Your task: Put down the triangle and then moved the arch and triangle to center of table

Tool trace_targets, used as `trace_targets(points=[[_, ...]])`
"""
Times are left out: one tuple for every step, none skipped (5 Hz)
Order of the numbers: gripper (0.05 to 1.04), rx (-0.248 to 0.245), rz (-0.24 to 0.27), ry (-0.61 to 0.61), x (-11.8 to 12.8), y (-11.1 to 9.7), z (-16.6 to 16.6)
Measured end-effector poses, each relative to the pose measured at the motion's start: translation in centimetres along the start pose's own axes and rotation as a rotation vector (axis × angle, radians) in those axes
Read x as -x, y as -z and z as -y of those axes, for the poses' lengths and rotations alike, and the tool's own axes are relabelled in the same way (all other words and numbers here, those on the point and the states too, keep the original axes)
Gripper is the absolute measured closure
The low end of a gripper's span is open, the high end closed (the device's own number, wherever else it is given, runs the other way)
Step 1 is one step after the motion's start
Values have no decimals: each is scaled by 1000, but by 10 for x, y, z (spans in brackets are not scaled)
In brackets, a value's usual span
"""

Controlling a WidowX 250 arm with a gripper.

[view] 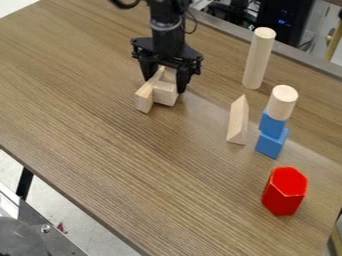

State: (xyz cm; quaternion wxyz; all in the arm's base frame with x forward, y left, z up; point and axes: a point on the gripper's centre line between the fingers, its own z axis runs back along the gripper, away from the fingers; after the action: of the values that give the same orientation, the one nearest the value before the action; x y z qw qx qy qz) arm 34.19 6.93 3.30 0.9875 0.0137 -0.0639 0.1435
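The black gripper (163, 80) is low over the table in the upper left middle, around a small group of pale wooden pieces. In that group, a long wedge-like piece (145, 96) leans out toward the lower left, touching a blockier piece (165, 93) on its right. Which of them is the arch cannot be told, as the gripper partly covers them. A separate wooden triangle (238, 121) stands on the table right of centre, apart from the gripper.
A tall wooden cylinder (259, 58) stands at the upper right. Below it, a short cylinder (282, 102) tops two stacked blue blocks (272, 143). A red hexagonal block (284, 191) is at the lower right. The table's (127, 165) near edge runs diagonally at the lower left.
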Motion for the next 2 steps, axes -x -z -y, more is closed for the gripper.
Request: trace_targets(points=[[261,-26,-27,-40,0,0,-2],[72,-3,-5,-39,2,-2,4]])
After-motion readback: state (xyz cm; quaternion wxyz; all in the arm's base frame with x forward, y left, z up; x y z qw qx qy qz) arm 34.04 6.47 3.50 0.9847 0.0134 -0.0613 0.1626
